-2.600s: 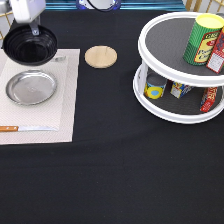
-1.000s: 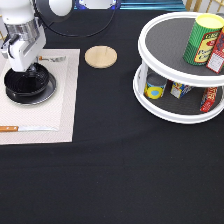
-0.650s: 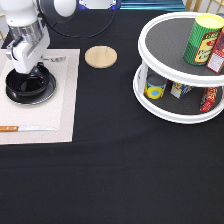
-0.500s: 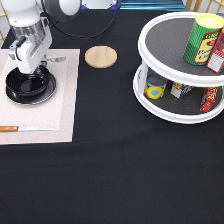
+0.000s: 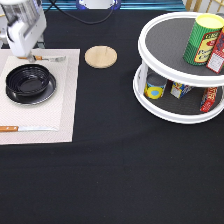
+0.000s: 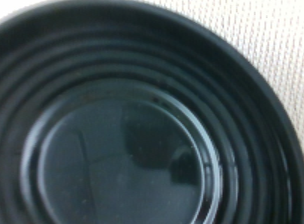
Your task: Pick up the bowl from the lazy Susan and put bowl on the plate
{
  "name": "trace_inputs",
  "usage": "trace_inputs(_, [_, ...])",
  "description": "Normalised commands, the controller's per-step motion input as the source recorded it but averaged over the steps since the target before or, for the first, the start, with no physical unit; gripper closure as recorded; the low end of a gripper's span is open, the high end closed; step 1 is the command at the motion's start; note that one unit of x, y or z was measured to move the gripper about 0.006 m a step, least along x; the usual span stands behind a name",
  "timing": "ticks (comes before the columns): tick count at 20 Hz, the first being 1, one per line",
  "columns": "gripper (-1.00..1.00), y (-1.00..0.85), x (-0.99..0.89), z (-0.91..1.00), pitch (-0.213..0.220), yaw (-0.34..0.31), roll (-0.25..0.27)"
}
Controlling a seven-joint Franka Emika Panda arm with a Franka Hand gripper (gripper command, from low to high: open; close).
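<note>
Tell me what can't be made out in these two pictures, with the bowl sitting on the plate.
- The plate: exterior view, covered by the bowl; only its rim shows.
- The gripper: exterior view, its fingers are hidden behind the hand's body, above the bowl.
- The lazy Susan: exterior view, its right side is cut off by the edge.
- The wrist view shows only the bowl's ridged inside and some placemat.

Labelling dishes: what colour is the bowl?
Glossy black bowl, ridged inside; clearest in the wrist view.
</note>
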Motion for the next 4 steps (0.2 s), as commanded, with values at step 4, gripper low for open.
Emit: trace_inputs(4, [-1.0, 0.0, 0.0, 0.0, 0.0, 0.0, 0.0])
